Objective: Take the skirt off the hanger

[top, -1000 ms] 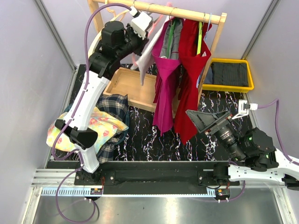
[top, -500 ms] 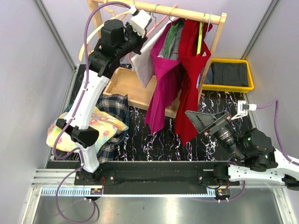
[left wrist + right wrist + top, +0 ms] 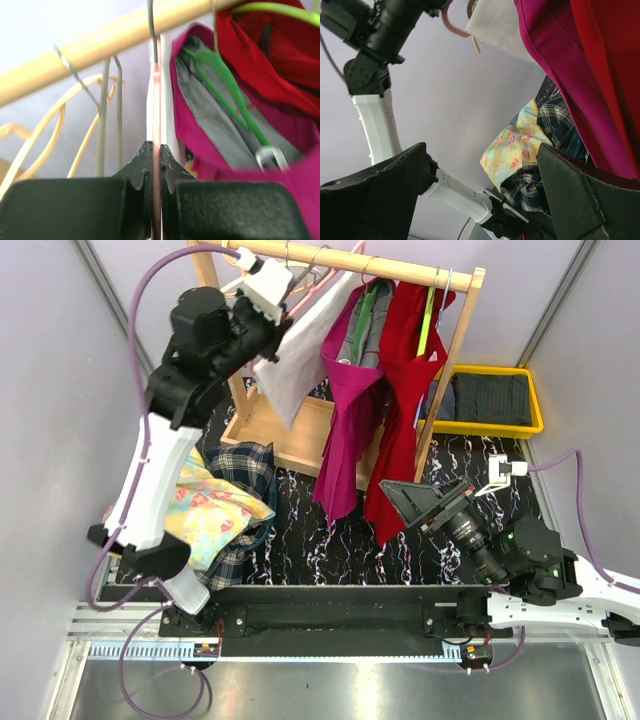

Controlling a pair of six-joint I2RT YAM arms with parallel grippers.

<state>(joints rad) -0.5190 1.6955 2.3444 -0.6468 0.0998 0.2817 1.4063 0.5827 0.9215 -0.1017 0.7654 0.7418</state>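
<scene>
A pale grey-white skirt [image 3: 288, 362] hangs from a pink hanger [image 3: 322, 284] near the left end of the wooden rail [image 3: 400, 268]. My left gripper [image 3: 278, 318] is shut on that pink hanger [image 3: 157, 100]. The jaws pinch one of its thin arms, with the skirt's [image 3: 171, 120] white cloth on either side. The hanger's wire hook still sits over the rail [image 3: 95, 42]. My right gripper [image 3: 428, 502] is low at the right, open and empty, below the red dress. In the right wrist view the skirt [image 3: 500, 25] is far above my open right gripper [image 3: 480, 150].
A magenta garment [image 3: 345, 410] and a red dress [image 3: 405, 390] hang on green hangers beside the skirt. Empty yellow and wire hangers [image 3: 102, 100] hang to the left. A pile of floral and plaid clothes [image 3: 225, 505] lies at left. A yellow bin [image 3: 490, 400] holds dark cloth. The rack's wooden base [image 3: 300, 435] lies underneath.
My left gripper has shut on the pink hanger and moved left along the rail, swinging the skirt away from the magenta garment. My right arm has shifted slightly left.
</scene>
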